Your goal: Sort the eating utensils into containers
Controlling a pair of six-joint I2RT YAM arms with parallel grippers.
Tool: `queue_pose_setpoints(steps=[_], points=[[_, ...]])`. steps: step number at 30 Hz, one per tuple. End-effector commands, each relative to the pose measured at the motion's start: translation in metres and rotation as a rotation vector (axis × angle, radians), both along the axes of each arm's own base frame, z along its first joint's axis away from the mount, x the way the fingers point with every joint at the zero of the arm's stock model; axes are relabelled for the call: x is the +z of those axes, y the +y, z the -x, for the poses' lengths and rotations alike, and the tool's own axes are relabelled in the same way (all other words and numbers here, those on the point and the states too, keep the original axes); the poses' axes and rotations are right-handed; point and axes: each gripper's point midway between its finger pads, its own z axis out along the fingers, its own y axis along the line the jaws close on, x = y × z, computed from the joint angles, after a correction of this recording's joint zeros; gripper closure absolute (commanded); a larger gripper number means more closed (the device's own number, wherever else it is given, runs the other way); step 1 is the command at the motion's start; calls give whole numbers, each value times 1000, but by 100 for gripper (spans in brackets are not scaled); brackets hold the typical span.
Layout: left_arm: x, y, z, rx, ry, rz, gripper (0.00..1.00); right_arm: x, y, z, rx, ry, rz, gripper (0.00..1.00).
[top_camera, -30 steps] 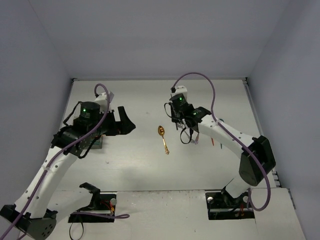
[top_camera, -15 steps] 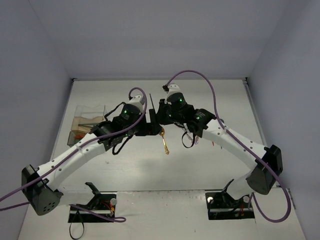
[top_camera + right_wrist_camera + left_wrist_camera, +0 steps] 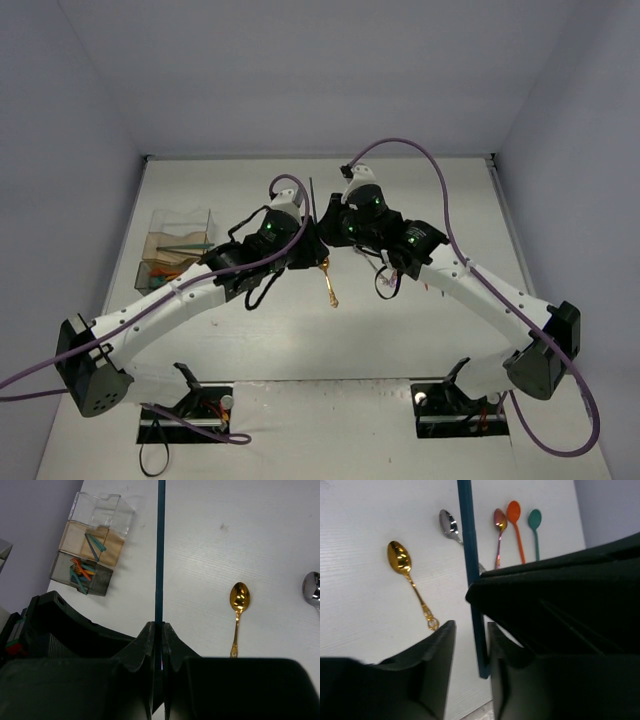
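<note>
- Dark teal chopstick [image 3: 160, 550]: held in the air above the table [image 3: 225, 510], pinched at one end between the closed fingers of the right gripper [image 3: 156, 626].
- Left gripper [image 3: 470, 625]: jaws narrowed on either side of the same chopstick, not yet clamped. A sliver of table shows between one finger and the stick. Judged a hand-over in progress.
- Container [image 3: 120, 517]: clear divided box at the far left of the table, well apart from both grippers.
- Grey compartment: orange and teal forks [image 3: 80, 572] already inside.
- Tan compartment: dark and teal sticks [image 3: 94, 545], probably chopsticks, already inside.
- Clear end compartment: no contents visible.
- Unsorted on the table: gold spoon [image 3: 400, 560] nearest the grippers, then silver spoon [image 3: 449, 525], purple spoon [image 3: 499, 522], orange spoon [image 3: 514, 512] and teal spoon [image 3: 535, 520] side by side.
- Progress, as a judgement: about halfway. Forks look done, this chopstick is in transit, and five spoons remain, probably bound for the end compartment.
</note>
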Motion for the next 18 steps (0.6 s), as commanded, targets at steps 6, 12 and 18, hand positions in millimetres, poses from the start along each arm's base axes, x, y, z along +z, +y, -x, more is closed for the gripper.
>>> queue_pose_setpoints(steps=[6, 12, 18], points=[[39, -4, -12, 94, -84, 160, 100, 21, -6, 0, -48, -61, -60, 82], [22, 23, -10, 236, -16, 143, 100, 11, -51, -23, -166, -70, 31, 25], [0, 76, -13, 481, 114, 142, 100, 10, -129, -46, -287, -120, 209, 0]])
